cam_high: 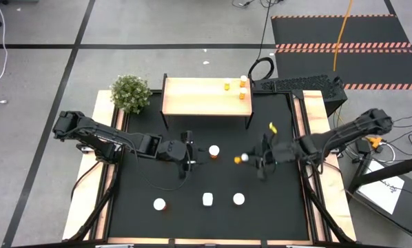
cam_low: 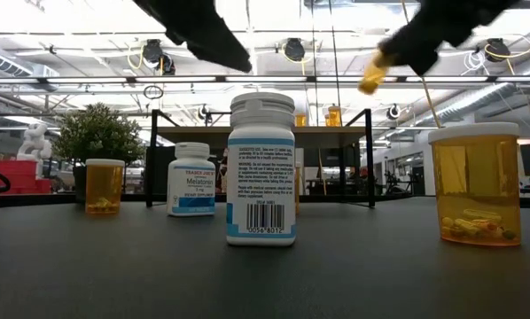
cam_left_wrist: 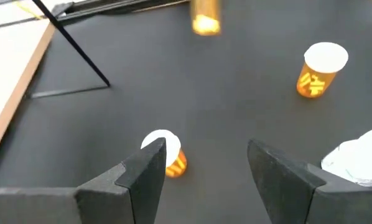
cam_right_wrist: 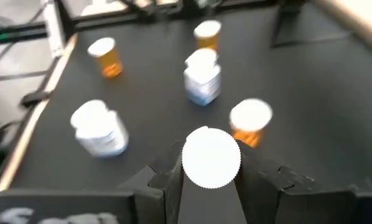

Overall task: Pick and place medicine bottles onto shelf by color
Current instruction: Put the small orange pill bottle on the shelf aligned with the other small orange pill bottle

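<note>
My right gripper (cam_right_wrist: 211, 177) is shut on a small orange medicine bottle with a white cap (cam_high: 241, 159), above the middle of the black mat. My left gripper (cam_left_wrist: 204, 168) stands open just left of another white-capped orange bottle (cam_high: 213, 151), which stands beside one finger (cam_left_wrist: 164, 155), apart from it. The light-wood shelf (cam_high: 192, 96) stands at the mat's far edge with three orange bottles (cam_high: 242, 94) at its right end. Near the front edge stand an orange bottle (cam_high: 160, 204), a white bottle (cam_high: 207, 200) and a white-capped bottle (cam_high: 238, 199). My right gripper pinches the small bottle between its two fingers at the cap end (cam_right_wrist: 185, 163), one finger on each side. The fingers come slanting down from the table's right. The bottle is lifted clear of the mat and tilted, its white cap toward the wrist and its orange body pointing away.
A small potted plant (cam_high: 131, 92) stands at the shelf's left end. Pale wooden rails (cam_high: 315, 131) run along both sides of the mat. Bare mat lies between the shelf's black legs (cam_high: 248, 121) and the two grippers.
</note>
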Available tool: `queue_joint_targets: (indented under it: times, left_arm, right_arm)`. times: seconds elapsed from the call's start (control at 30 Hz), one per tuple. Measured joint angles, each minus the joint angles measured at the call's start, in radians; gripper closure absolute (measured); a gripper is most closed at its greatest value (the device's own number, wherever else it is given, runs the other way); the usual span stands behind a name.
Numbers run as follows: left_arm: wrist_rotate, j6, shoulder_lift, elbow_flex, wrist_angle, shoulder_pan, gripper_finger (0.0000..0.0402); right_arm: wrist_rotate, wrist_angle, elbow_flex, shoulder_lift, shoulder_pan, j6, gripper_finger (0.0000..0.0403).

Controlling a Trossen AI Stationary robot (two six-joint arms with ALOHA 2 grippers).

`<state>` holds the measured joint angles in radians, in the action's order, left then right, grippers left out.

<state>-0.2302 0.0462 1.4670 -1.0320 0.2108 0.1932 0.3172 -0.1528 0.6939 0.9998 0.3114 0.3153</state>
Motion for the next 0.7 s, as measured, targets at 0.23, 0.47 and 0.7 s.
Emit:
queue_joint_targets:
  times: [0.23, 0.47, 0.7]
  left_arm:
    - [-0.007, -0.011, 0.000, 0.095, -0.076, -0.001, 0.0174]
    - [-0.008, -0.019, 0.001, 0.195, -0.209, -0.004, 0.0174]
    - [-0.008, -0.014, 0.001, 0.201, -0.227, -0.004, 0.0174]
  right_arm:
    - [0.000, -0.127, 0.172, 0.009, -0.195, -0.160, 0.0285]
    - [-0.012, -0.258, 0.344, 0.064, -0.375, -0.296, 0.0285]
    - [-0.087, -0.310, 0.513, 0.217, -0.517, -0.419, 0.0285]
